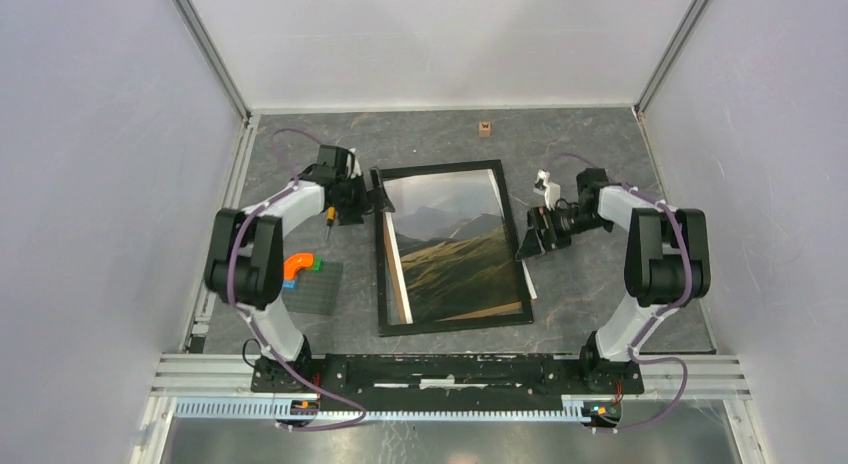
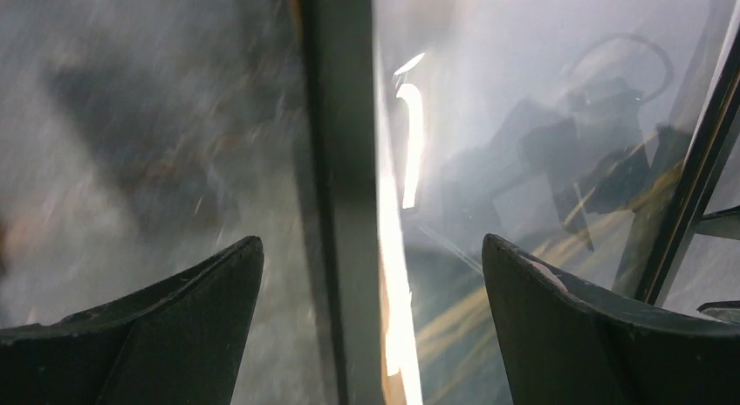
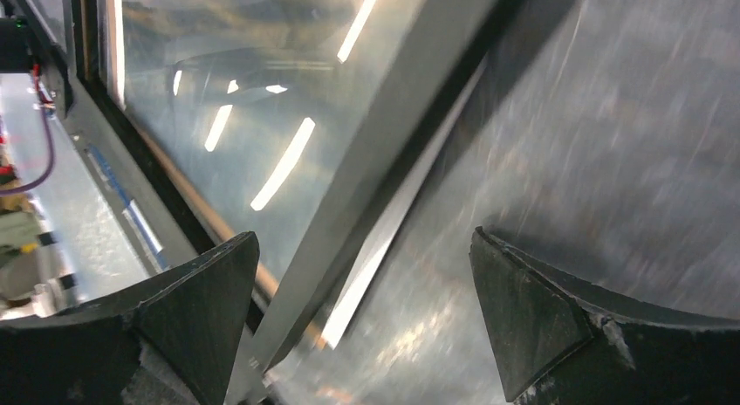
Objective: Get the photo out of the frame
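Frame (image 1: 455, 325) lies flat mid-table (image 1: 600, 154) with photo (image 1: 455, 254) inside, left gripper (image 1: 378, 199) and right gripper (image 1: 528, 246) both spread wide straddling its long edges; glass likely slick and fragile, print floppy, so pinch the rigid border.

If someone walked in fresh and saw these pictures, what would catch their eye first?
The big black frame lies flat mid-table, holding the photo of misty mountains and grassy hills. The left gripper and right gripper flank it, both open, one at each long side. Left of it, an orange piece sits on a grey baseplate.
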Robot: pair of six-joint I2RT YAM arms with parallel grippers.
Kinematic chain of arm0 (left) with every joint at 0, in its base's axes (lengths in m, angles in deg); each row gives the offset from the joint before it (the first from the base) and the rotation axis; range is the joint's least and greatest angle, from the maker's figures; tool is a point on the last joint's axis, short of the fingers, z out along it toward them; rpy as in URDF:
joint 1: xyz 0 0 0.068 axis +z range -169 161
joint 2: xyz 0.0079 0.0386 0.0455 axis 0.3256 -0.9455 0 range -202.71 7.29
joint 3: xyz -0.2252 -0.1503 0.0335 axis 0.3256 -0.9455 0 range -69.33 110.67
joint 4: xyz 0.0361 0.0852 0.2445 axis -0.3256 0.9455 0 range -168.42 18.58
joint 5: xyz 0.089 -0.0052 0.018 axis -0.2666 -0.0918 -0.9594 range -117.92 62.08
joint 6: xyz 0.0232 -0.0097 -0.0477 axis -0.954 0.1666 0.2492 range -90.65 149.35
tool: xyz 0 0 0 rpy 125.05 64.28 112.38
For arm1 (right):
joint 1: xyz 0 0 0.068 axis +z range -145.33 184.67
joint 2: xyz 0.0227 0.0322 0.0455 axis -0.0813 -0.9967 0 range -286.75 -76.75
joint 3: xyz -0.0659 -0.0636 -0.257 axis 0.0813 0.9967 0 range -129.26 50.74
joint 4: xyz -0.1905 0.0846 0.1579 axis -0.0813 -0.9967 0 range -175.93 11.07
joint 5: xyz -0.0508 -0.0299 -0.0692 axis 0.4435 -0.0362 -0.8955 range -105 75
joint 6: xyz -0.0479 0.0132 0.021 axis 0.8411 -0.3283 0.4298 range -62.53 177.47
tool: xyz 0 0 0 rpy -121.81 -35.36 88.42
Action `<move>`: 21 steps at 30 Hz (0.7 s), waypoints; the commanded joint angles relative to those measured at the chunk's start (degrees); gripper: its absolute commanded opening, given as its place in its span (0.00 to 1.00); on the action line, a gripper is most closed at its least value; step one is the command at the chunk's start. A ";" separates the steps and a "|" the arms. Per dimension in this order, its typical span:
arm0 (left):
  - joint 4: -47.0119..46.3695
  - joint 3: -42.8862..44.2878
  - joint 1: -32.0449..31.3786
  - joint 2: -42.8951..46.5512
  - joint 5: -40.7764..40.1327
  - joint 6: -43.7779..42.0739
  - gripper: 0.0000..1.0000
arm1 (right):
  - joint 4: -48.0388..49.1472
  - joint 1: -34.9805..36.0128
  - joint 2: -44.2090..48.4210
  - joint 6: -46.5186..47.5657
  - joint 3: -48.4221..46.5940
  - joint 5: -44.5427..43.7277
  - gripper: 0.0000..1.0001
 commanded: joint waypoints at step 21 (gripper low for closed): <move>-2.91 -20.58 -1.89 11.86 9.80 10.72 1.00 | -0.34 8.51 -2.80 -8.17 20.04 1.17 0.98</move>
